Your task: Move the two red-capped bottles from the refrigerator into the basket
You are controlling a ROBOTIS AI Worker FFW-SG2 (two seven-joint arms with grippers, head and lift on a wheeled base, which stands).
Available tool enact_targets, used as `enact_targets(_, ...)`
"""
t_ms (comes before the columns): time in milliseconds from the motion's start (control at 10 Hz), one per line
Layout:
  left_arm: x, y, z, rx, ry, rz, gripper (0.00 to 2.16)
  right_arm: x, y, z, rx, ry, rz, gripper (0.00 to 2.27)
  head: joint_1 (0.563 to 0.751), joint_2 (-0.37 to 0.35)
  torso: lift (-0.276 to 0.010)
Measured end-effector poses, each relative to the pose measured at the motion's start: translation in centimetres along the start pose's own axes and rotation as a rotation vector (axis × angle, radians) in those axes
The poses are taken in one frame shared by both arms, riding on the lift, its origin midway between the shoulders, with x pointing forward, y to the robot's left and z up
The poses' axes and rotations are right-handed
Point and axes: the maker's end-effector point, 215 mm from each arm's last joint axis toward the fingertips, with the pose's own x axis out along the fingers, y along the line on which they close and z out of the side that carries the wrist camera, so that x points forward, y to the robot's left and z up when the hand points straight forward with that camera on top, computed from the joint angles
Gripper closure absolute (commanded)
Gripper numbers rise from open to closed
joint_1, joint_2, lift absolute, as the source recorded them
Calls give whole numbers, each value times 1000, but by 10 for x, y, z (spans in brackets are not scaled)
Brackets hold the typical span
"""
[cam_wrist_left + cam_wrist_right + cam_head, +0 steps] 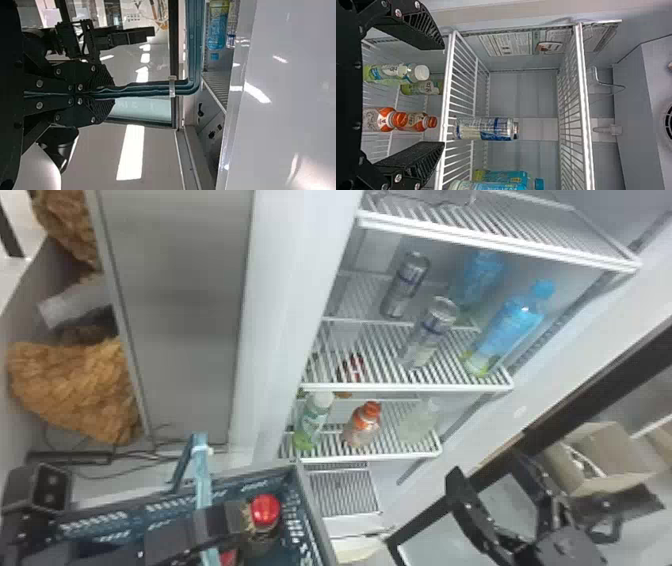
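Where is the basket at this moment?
The basket is at the head view's lower left, by the refrigerator, its handle held by the left gripper.

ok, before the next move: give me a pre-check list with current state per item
1. Fridge open, shelves exposed: ok
2. Left pincer closed on the basket's handle: ok
3. Right pincer open and empty: ok
4. One red-capped bottle in the basket: ok
5. Second one in the basket: cannot tell; a red patch beside the handle is mostly hidden
6. No red-capped bottle left in fridge: cannot tell; red shapes show through the shelf wires
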Motion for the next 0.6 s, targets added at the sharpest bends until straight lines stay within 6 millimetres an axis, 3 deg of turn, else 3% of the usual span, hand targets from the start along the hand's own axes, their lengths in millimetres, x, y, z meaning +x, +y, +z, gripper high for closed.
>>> enact_targets(600, -1, 1, 0, -4, -4, -1, 1204, 2, -3, -4, 15, -1, -6, 163, 695, -350, 0)
